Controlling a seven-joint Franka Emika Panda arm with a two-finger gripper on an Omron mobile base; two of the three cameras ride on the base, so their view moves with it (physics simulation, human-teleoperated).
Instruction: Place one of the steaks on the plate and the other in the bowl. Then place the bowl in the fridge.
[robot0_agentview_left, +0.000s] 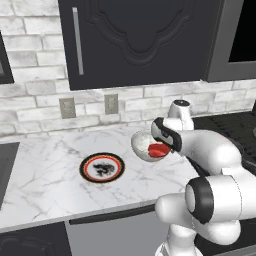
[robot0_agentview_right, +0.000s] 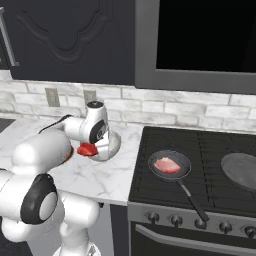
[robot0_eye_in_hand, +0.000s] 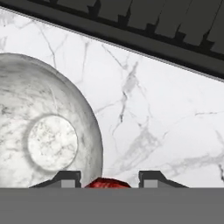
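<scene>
Home kitchen, def.: white marble-veined countertop (robot0_agentview_left: 45, 170), whitewashed brick backsplash (robot0_agentview_left: 35, 100) w/ wall outlets, dark panelled upper cabinets (robot0_agentview_left: 135, 40), black gas stove (robot0_agentview_right: 200, 170) w/ front knobs & frying pans.

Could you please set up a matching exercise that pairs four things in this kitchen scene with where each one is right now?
Things:
1. deep red raw steak
2. pale pink raw steak
3. round orange-rimmed plate
4. silvery-grey speckled bowl

Places:
A. in the dark frying pan on the stove
B. on the marble counter, left of the bowl, holding nothing
C. between the jaws of the gripper
D. on the counter beside the stove, holding nothing

Pairs: 1-C, 2-A, 3-B, 4-D
</scene>
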